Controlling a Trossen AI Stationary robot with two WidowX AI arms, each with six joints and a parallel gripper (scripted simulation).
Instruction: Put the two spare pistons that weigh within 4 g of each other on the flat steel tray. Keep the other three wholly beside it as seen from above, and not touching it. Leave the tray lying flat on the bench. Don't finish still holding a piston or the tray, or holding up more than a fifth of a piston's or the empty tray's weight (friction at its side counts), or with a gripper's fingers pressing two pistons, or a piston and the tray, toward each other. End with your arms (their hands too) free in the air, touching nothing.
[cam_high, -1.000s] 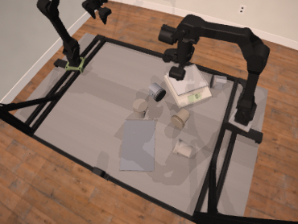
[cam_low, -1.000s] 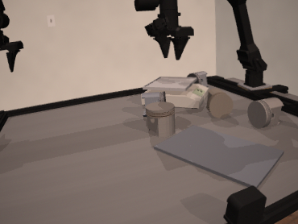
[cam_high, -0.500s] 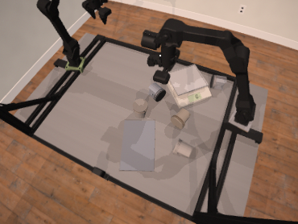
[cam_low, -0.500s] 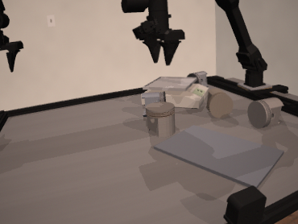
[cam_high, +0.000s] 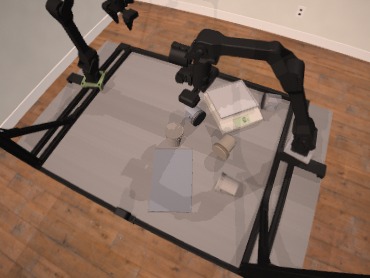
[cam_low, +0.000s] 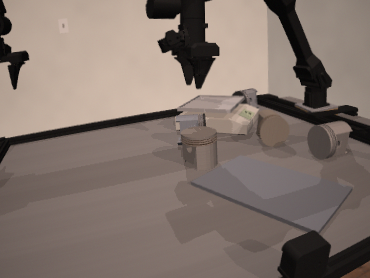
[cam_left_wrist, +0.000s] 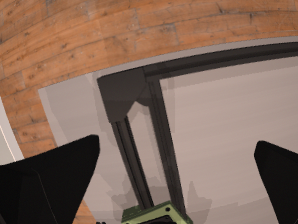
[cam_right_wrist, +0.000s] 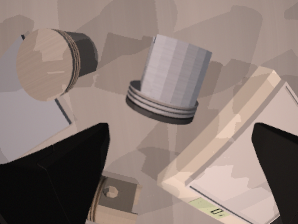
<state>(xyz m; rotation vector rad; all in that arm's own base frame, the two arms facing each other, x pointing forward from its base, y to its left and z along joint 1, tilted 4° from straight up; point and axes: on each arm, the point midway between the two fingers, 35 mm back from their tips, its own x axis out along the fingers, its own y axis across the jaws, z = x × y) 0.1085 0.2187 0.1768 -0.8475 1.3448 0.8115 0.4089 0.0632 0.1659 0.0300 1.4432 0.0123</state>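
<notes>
The flat steel tray (cam_high: 171, 186) (cam_low: 280, 192) (cam_right_wrist: 22, 122) lies on the bench. A tan piston (cam_high: 174, 134) (cam_low: 199, 146) (cam_right_wrist: 47, 61) stands upright just beyond the tray's far end. A grey piston (cam_high: 196, 116) (cam_low: 189, 121) (cam_right_wrist: 170, 80) lies on its side beside the scale (cam_high: 232, 105) (cam_low: 217, 114) (cam_right_wrist: 235, 165). A second tan piston (cam_high: 223, 146) (cam_low: 272, 128) (cam_right_wrist: 115, 197) and a pale one (cam_high: 229, 184) (cam_low: 327, 139) lie on their sides right of the tray. Another piston (cam_high: 270, 102) (cam_low: 246, 96) sits behind the scale. My right gripper (cam_high: 190, 97) (cam_low: 196, 75) (cam_right_wrist: 184, 132) is open and empty, hanging above the grey piston. My left gripper (cam_high: 122, 12) (cam_low: 14, 67) (cam_left_wrist: 181, 147) is open and empty, high over the bench's far corner.
The scale's platform carries nothing. A black frame rail (cam_high: 60, 140) (cam_low: 75, 127) (cam_left_wrist: 165, 150) runs around the bench, with a block (cam_low: 305, 255) near the tray.
</notes>
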